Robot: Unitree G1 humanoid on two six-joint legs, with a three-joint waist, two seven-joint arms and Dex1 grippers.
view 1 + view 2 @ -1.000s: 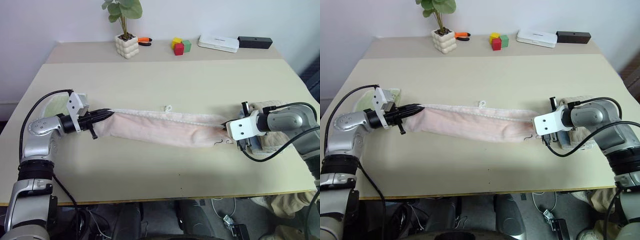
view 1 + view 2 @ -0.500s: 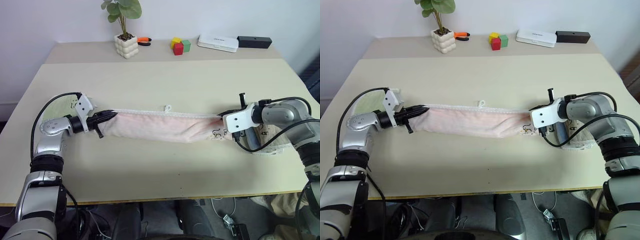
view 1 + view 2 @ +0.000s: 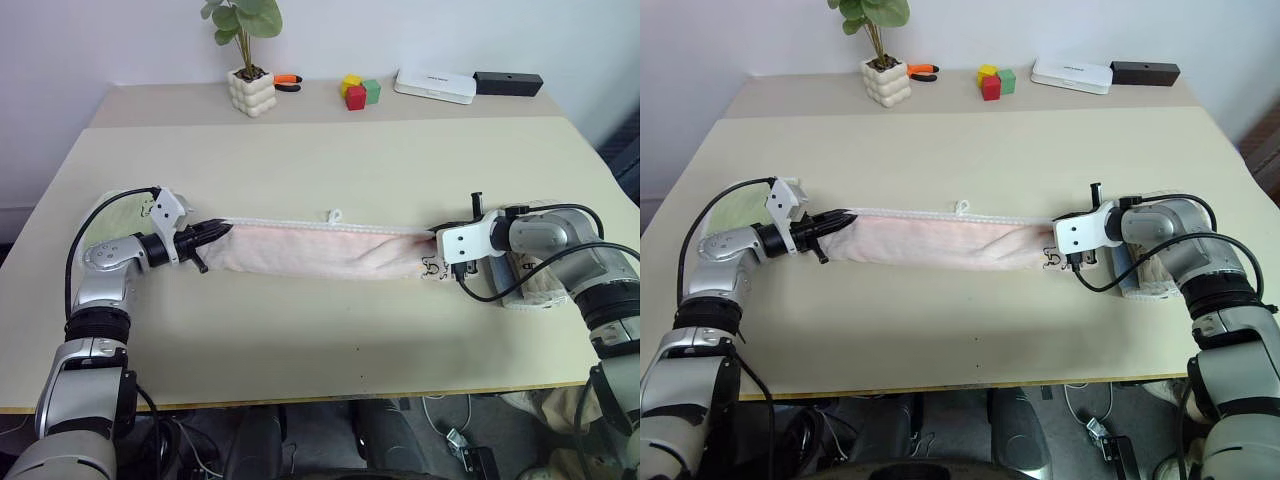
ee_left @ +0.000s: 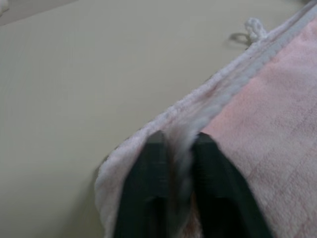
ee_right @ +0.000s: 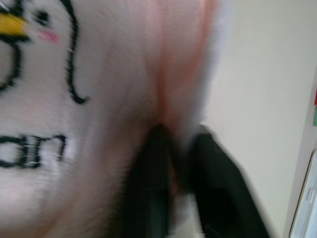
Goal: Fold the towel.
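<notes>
The pale pink towel point(image 3: 320, 250) lies as a long narrow band across the middle of the table, with its white tag point(image 3: 336, 214) on the far edge. A dark embroidered mark point(image 5: 29, 89) sits at its right end. My left gripper point(image 3: 222, 232) pinches the towel's left end; the white hem is caught between its black fingers point(image 4: 148, 153). At the right end, my right gripper point(image 3: 437, 243) is shut on the pink cloth, which is squeezed between its two fingers point(image 5: 156, 148).
A light green folded towel point(image 3: 115, 208) lies under my left arm and a beige one point(image 3: 545, 285) under my right. Along the far edge stand a potted plant point(image 3: 252, 92), an orange-handled tool point(image 3: 289, 81), coloured blocks point(image 3: 362, 92), a white box point(image 3: 436, 86) and a black box point(image 3: 509, 84).
Both grippers have carried the towel's ends a little farther from me and lower. The right gripper has moved inward. The towel no longer sags and lies flatter on the table.
</notes>
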